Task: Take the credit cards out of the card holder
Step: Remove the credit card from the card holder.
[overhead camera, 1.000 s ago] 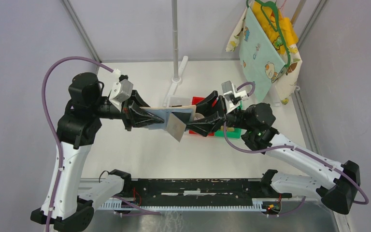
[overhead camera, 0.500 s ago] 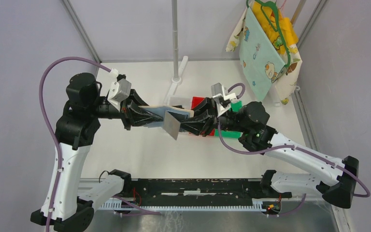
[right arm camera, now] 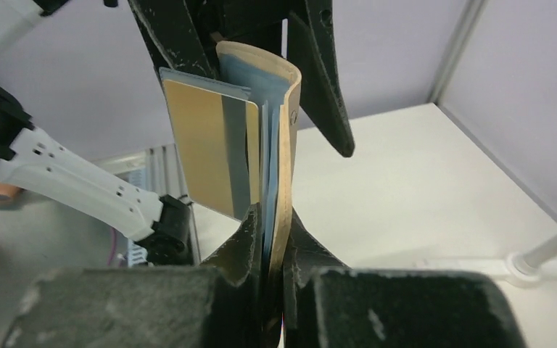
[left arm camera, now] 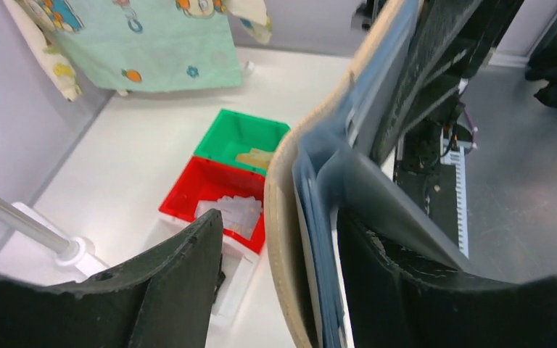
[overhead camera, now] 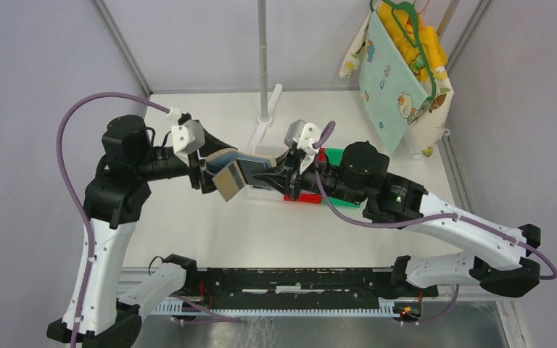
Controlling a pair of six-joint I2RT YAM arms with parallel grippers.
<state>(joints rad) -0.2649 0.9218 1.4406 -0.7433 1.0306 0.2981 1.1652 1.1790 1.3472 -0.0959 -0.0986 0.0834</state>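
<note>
The tan card holder [right arm camera: 286, 145] is held in the air between both arms, and its pale blue inner pocket [left arm camera: 318, 185] shows. A gold credit card [right arm camera: 199, 156] with a dark stripe sticks out of it; from above this card [overhead camera: 226, 183] hangs at the holder's near side. My right gripper [right arm camera: 272, 217] is shut on the holder's edge. My left gripper [left arm camera: 279, 217] is open around the holder, which leans on its right finger [left arm camera: 406, 290] with a gap to the left finger [left arm camera: 152, 283].
Below the grippers stand a red bin [left arm camera: 214, 190] with pale cards inside, a green bin [left arm camera: 241, 136] and a white bin [overhead camera: 261, 154]. A metal pole [overhead camera: 262, 58] rises at the back. Printed cloths [overhead camera: 395, 69] hang at the back right.
My right gripper has moved left and shut on the card holder. My left gripper has opened. Holder and gold card have shifted left, closer to the left arm.
</note>
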